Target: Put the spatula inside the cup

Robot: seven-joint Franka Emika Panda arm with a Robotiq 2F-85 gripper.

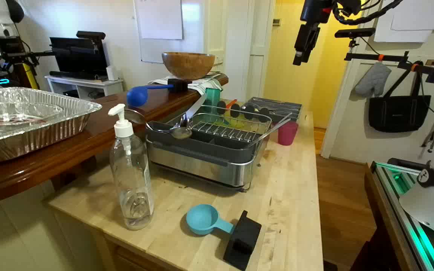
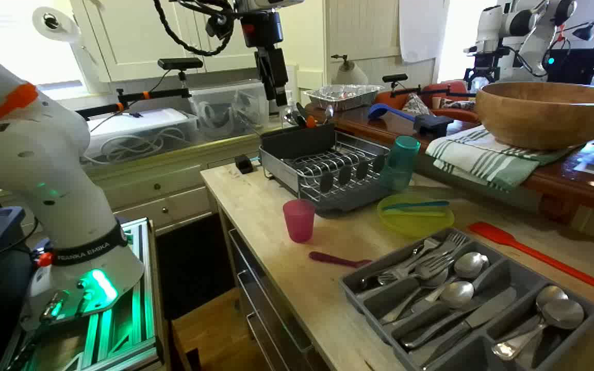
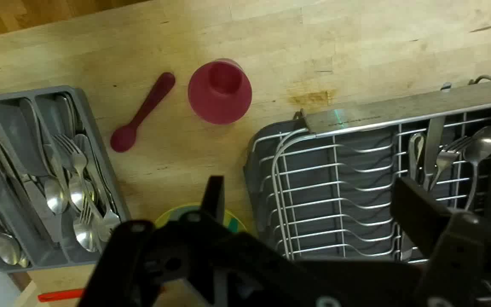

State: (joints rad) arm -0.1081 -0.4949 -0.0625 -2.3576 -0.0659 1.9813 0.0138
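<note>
Pale wood with little dark marks makes the desk (image 3: pixel 377 55). On it, in an exterior view, a round pink cup (image 2: pixel 298 222) stands mid-frame and a long, flat red spatula (image 2: pixel 547 258) lies at right. The smooth white arm (image 2: pixel 44 149) stands at left, its black claw (image 2: pixel 277 96) points down at top middle, its fingers (image 3: pixel 215 194) wide apart

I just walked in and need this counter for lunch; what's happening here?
A robot arm holds its gripper, open with nothing in it, above the wooden counter. The pink cup stands upright and looks empty; the red spatula lies beside the cutlery tray. A dark pink spoon lies near the cup. The spatula is not yet in the cup.
</note>
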